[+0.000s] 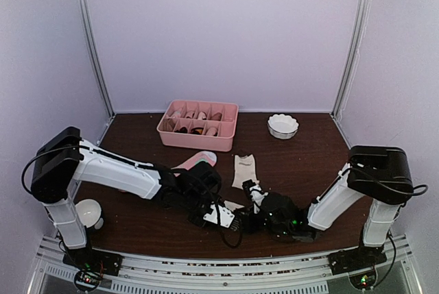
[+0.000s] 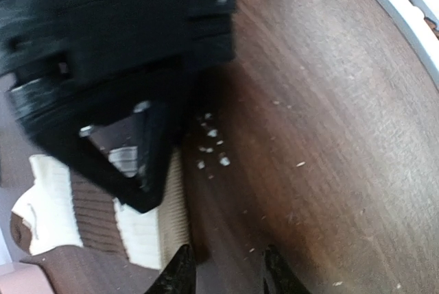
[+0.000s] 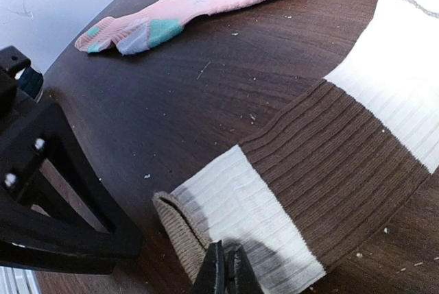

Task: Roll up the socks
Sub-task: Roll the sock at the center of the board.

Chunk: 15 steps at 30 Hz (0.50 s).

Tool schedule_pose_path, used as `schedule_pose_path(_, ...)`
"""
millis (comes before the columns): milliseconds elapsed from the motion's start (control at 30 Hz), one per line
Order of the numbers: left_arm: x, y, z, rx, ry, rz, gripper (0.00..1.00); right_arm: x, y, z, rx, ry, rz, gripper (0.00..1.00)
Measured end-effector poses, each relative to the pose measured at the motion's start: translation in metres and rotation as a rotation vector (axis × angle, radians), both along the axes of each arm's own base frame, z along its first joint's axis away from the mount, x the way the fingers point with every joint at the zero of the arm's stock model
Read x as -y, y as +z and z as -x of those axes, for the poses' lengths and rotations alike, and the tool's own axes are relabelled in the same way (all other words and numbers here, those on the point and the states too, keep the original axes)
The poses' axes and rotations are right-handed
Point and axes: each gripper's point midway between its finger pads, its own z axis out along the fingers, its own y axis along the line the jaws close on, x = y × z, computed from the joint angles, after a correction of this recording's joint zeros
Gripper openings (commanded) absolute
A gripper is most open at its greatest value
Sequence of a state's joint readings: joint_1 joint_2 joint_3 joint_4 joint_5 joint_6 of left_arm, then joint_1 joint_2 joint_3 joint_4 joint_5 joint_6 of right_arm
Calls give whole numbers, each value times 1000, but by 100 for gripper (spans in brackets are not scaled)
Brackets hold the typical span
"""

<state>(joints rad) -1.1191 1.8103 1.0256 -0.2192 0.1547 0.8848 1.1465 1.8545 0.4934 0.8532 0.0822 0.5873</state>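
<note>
In the right wrist view the cream sock (image 3: 343, 164) is cut off at 3 o'clock and the pink sock (image 3: 199, 6) at 12 o'clock, while from above the left arm (image 1: 123, 170) hides the pink sock's 7 o'clock end and what lies in the pink tray (image 1: 195, 140) is too small to tell.

- Left arm (image 1: 113, 170): white shells, black joints, black cable looped at the shoulder.
- Right arm (image 1: 334, 205): same white-and-black build.
- Right gripper (image 3: 223, 270): slim black fingers.
</note>
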Motion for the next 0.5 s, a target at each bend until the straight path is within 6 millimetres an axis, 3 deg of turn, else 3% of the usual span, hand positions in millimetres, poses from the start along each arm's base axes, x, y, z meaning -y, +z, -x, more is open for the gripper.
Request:
schedule_pose_path(100,0,-11,3,-9,-6,-25,34,0,0,0,-6,0,-2,0)
schedule_pose_path(500,7,-10,-8,31,16,-20,32,-2,0,0,-21,6,-5,0)
